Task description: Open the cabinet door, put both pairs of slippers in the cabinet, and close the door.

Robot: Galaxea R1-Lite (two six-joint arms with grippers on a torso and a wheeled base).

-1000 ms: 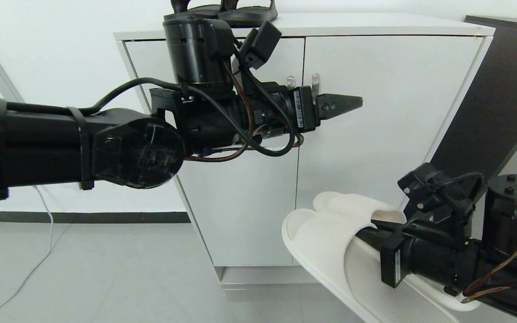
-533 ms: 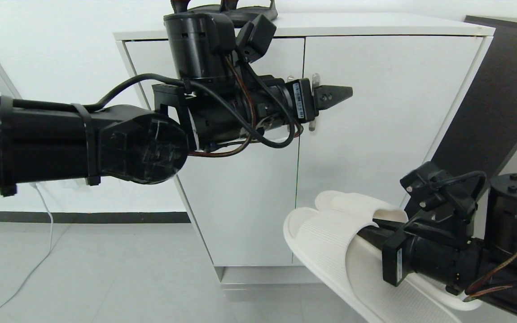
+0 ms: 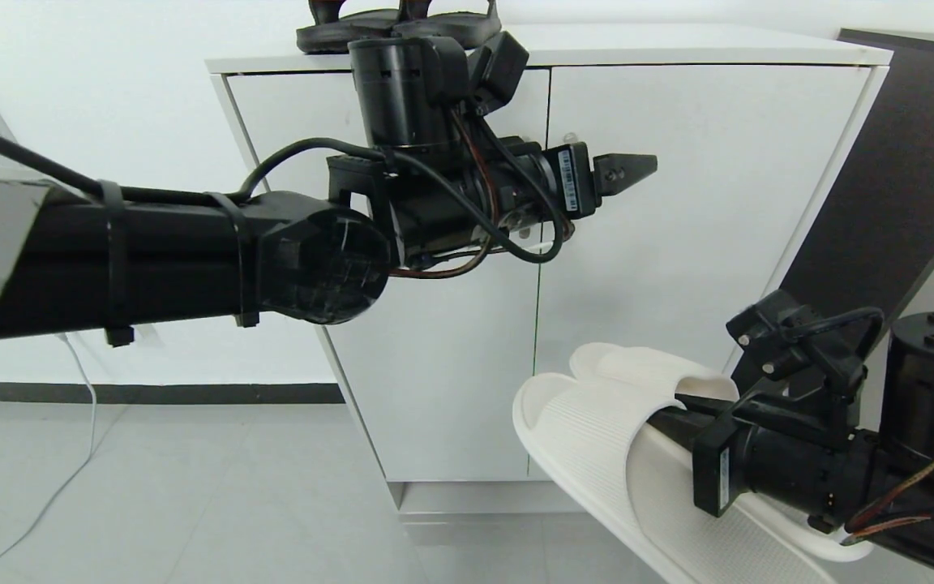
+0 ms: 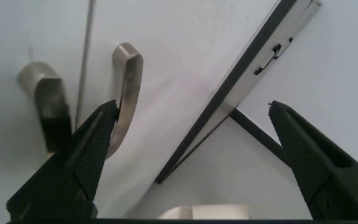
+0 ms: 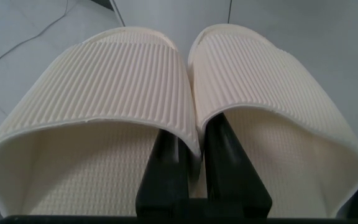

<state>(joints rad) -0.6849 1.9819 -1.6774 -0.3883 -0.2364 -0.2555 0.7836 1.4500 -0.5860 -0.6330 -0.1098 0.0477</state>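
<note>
Metal is the target here: the door-opening step is in hand. Both doors of the cabinet (image 3: 678, 243) look shut, and the left gripper (image 3: 633, 170) hangs spread wide in front of them, clasping nothing. One fingertip (image 4: 98, 134) sits just beside a bar handle (image 4: 127, 87), not around it; a second handle (image 4: 45, 102) lies beyond, across the door seam (image 4: 87, 56). The near handle's long axis runs parallel to that seam, up the door face. By my judgement, the next move calls for shifting sideways until the handle sits between the jaws, clamping, then pulling in an arc. The right gripper (image 5: 197, 165) is clamped on the white slippers (image 3: 589, 430), pinching their inner strap walls together. They extend lengthwise ahead of it, toes toward the cabinet's lower front, near but apart. Black slippers (image 3: 398, 24) rest on the cabinet top, above the left gripper.
</note>
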